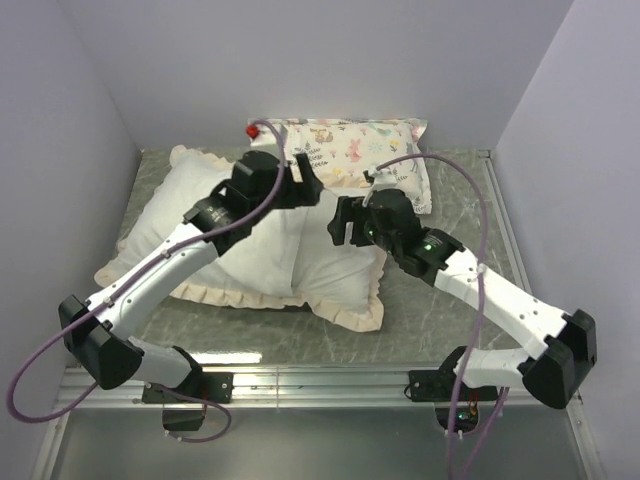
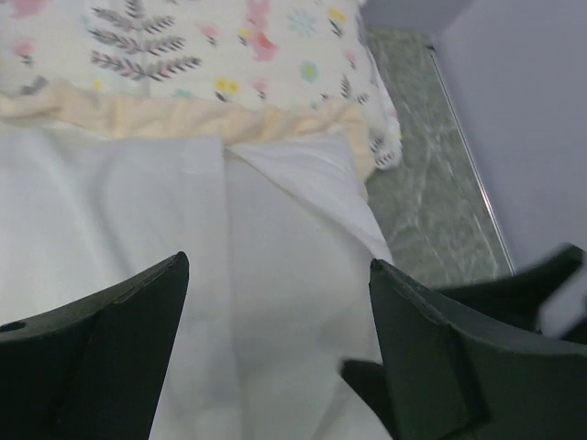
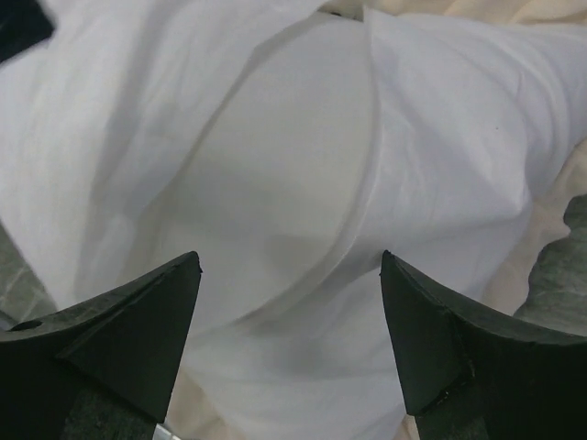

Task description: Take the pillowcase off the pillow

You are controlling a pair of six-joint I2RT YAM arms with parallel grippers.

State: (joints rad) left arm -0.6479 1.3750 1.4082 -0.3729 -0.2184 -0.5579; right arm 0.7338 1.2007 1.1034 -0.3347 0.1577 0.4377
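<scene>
Large soft cream-white pillowcase (image 1: 250,250) with a ruffled cream frill (image 1: 250,297) lies flat on the grey-green marbled worktop (image 1: 440,300), pale face up and stuffed full. The plump white pillow is inside it; I cannot separate its surface from the cover in any view. The long axis runs left to right across the worktop, slanting from far-left to near-right. A small pastel animal-print cushion, the printed pillow (image 1: 350,145), sits at the back, touching the far frill. My left gripper (image 1: 305,178) hangs over the far middle of the pillowcase, just short of the printed pillow, fingers spread wide, nothing between them. My right gripper (image 1: 343,222) hangs over the right half, beside the left one, fingers equally wide apart and empty. Key relation: an overlap edge (image 1: 298,262) in the fabric crosses the short way, far to near, right of mid-length, and passes under my left gripper. In the left wrist view it runs straight ahead, a little left of centre between the fingers. In the right wrist view a curved flap edge sits directly below the gap. Judgement: this looks like the case opening. The right gripper looks better placed to pinch the flap. The left looks placed to pin or pull the other side. Risk: pinching both layers, or the pillow as well.
</scene>
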